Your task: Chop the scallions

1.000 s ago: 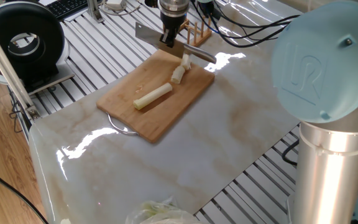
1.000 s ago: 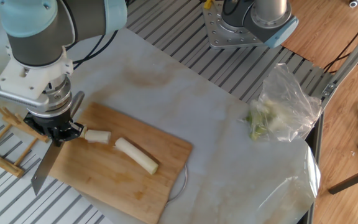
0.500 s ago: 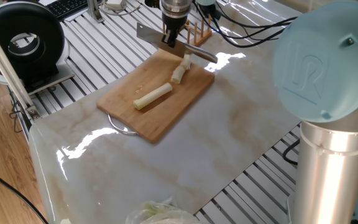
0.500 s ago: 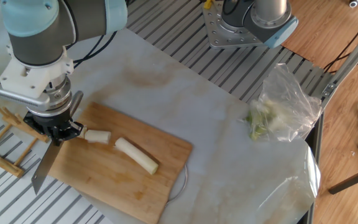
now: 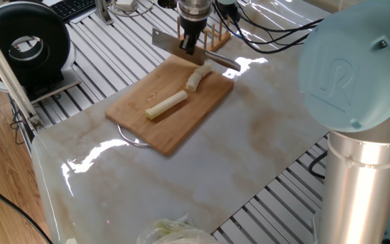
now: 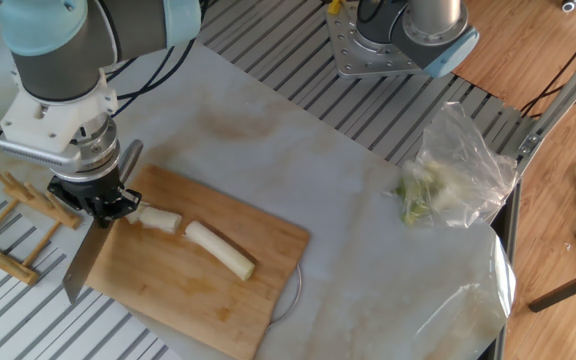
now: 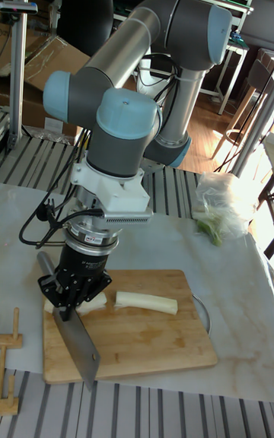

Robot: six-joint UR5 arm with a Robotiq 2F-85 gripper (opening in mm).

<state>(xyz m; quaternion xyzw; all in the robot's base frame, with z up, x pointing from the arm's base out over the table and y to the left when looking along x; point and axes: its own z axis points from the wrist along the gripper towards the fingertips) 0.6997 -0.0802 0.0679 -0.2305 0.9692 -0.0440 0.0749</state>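
End effector point(image 6: 101, 203) clenched on the blade of the cleaver point(image 7: 76, 342), just ahead of the handle, blade pointing down and out past the near edge of the cutting board point(image 6: 198, 290). Compared with a second ago, I see the tool has shifted slightly along the board toward the short scallion chunk point(image 6: 158, 219); in one fixed view the knife now sits closer over that piece, and the blade looks about as high as before. The scallions lie on the board in two parts: the short chunk right beside the end effector, and the long stalk point(image 5: 166, 105) a little apart toward the board's middle, both lying flat. The bag of leafy greens point(image 6: 450, 175) sits well apart on the marble worktop point(image 5: 181, 183), untouched. A wooden rack point(image 6: 8, 225) stands just off the board behind the arm. My read: one cut is done and the arm is repositioning for the next stroke; most of the stalk remains uncut, so the job is early. Risk: the loose chunk rolling when the blade lands.
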